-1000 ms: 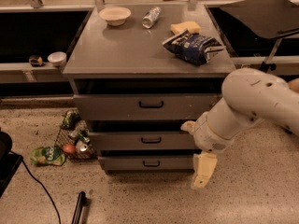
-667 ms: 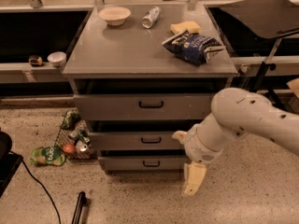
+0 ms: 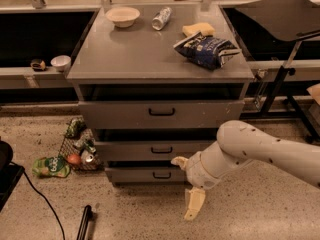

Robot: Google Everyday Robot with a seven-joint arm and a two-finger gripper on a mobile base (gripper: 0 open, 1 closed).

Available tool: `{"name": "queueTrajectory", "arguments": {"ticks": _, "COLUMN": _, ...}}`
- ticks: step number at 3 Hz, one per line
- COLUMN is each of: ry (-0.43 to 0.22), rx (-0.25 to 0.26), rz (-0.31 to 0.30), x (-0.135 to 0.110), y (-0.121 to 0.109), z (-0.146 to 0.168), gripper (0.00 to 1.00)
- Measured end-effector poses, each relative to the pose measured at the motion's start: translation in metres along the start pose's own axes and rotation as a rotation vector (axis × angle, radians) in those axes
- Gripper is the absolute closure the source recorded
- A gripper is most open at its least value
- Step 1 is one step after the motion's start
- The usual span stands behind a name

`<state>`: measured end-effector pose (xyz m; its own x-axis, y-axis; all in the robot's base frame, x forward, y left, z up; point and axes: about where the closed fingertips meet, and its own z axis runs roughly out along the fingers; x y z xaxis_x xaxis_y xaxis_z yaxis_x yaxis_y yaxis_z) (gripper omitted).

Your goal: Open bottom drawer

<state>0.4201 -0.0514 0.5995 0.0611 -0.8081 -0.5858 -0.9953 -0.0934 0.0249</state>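
Grey cabinet (image 3: 125, 59) on speckled floor (image 3: 150, 219)
Bowl (image 3: 123, 16), can (image 3: 161, 18), chip bag (image 3: 206, 49) on cabinet top; litter (image 3: 75, 151) left of cabinet; gripper (image 3: 181, 189) before bottom drawer (image 3: 135, 175), fingers (image 3: 194, 204) spread wide

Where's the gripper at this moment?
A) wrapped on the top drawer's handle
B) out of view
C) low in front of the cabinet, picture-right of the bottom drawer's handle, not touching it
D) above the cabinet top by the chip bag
C: the gripper hangs near the floor in front of the cabinet, to the picture-right of the black loop handle on the bottom drawer, with a visible gap between them.
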Motion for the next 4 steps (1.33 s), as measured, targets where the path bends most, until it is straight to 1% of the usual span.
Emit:
{"name": "queueTrajectory", "arguments": {"ticks": 1, "ry": 0.0, "rx": 0.0, "rz": 0.0, "x": 0.0, "y": 0.0, "z": 0.0, "gripper": 0.0}}
{"name": "queueTrajectory", "arguments": {"ticks": 2, "ry": 0.017, "rx": -0.006, "rz": 0.001, "x": 0.012, "y": 0.0, "z": 0.011, "gripper": 0.0}}
{"name": "queueTrajectory", "arguments": {"ticks": 3, "ry": 0.061, "rx": -0.013, "rz": -0.046, "x": 0.044, "y": 0.002, "z": 0.039, "gripper": 0.0}}
{"name": "queueTrajectory", "arguments": {"ticks": 4, "ry": 0.077, "rx": -0.042, "rz": -0.071, "x": 0.082, "y": -0.004, "z": 0.067, "gripper": 0.0}}
